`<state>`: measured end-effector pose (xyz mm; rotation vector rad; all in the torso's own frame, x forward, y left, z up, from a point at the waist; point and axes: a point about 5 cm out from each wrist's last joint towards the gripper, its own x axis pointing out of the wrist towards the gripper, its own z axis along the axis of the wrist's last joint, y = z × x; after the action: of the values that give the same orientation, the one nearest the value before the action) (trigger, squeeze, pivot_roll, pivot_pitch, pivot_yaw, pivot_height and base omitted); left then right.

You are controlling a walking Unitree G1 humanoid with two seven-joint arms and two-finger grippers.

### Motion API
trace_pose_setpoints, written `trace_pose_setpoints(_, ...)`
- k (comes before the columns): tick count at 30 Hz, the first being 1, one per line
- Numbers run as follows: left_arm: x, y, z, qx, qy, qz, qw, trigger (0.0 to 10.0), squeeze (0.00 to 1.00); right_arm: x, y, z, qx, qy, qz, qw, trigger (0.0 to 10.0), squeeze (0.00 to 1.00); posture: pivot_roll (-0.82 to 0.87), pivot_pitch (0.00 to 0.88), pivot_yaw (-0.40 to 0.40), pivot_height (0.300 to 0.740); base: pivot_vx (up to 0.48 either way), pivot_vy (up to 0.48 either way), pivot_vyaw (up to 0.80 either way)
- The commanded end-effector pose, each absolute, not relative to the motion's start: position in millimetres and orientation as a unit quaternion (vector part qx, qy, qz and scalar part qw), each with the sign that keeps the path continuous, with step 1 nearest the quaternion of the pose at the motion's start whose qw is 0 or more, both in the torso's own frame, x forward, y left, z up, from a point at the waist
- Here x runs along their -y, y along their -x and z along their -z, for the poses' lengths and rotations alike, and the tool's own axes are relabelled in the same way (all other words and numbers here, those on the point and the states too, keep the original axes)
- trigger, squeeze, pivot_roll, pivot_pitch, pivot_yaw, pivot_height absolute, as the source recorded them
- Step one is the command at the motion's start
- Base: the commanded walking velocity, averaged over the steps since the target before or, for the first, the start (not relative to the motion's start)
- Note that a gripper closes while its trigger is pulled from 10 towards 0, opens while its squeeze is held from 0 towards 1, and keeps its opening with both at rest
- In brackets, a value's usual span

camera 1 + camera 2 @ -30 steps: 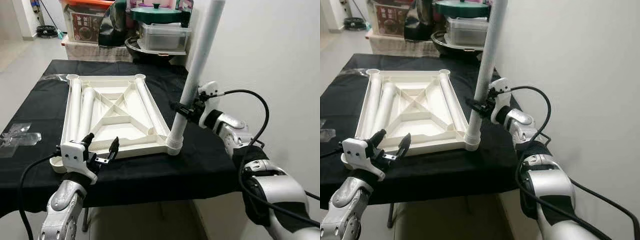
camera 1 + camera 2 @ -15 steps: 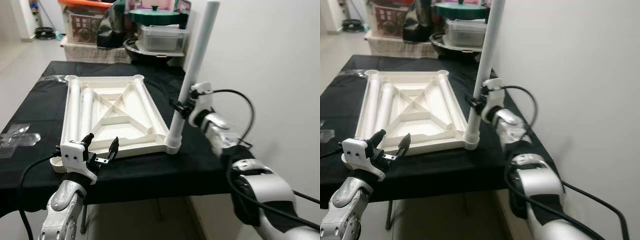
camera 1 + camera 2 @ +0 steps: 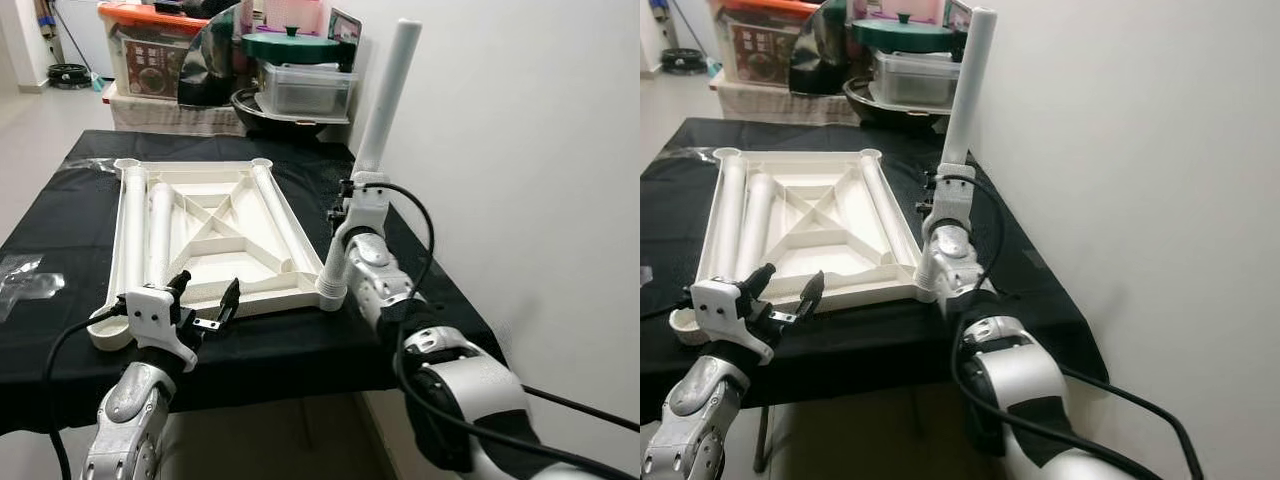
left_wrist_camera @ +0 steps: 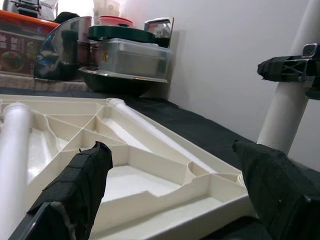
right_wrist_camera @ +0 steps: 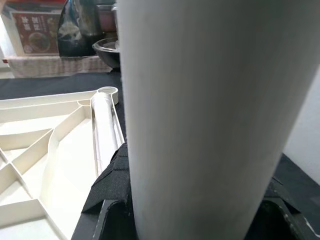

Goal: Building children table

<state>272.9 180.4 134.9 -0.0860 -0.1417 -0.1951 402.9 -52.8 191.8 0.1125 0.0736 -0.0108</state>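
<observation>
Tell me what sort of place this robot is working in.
Probably a lived-in home, perhaps a storage corner: a black-clothed table against a plain wall, stacked storage boxes, and a green-lidded pot with a clear food container below it.

Left hand [image 4: 175, 190] spread open over white tabletop [image 4: 150, 165], left of upright leg [image 4: 290, 100].

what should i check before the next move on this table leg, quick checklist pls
1. Right end effector clamped on the white leg: ok.
2. Leg foot sits in the near right corner socket of the upturned tabletop: ok.
3. Leg fully seated in the socket: cannot tell.
4. Leg upright: not ok, it leans.
5. Left end effector open, holding nothing, at the tabletop's near edge: ok.
6. Spare legs lying inside the tabletop: ok.
</observation>
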Motion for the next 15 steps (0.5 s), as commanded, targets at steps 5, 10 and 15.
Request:
trace_pose_setpoints(5, -180, -273, -134, 0.071, 0.034, 0.086, 0.993, 10.0, 0.00, 26, -386, -157, -0.128, -0.042, 0.035, 0.990, 0.0, 0.00, 0.13, 0.000, -0.182, 0.740, 0.000, 0.000, 0.00)
trace_pose_setpoints(10, -179, -273, -133, 0.070, 0.034, 0.085, 0.993, 10.0, 0.00, 21, -385, -158, -0.133, -0.055, 0.036, 0.989, 0.0, 0.00, 0.13, 0.000, -0.179, 0.740, 0.000, 0.000, 0.00)
trace_pose_setpoints(15, -179, -275, -132, 0.069, 0.034, 0.087, 0.993, 10.0, 0.00, 20, -384, -156, -0.142, -0.063, 0.035, 0.987, 10.0, 0.00, 0.12, 0.000, -0.170, 0.740, 0.000, 0.000, 0.00)
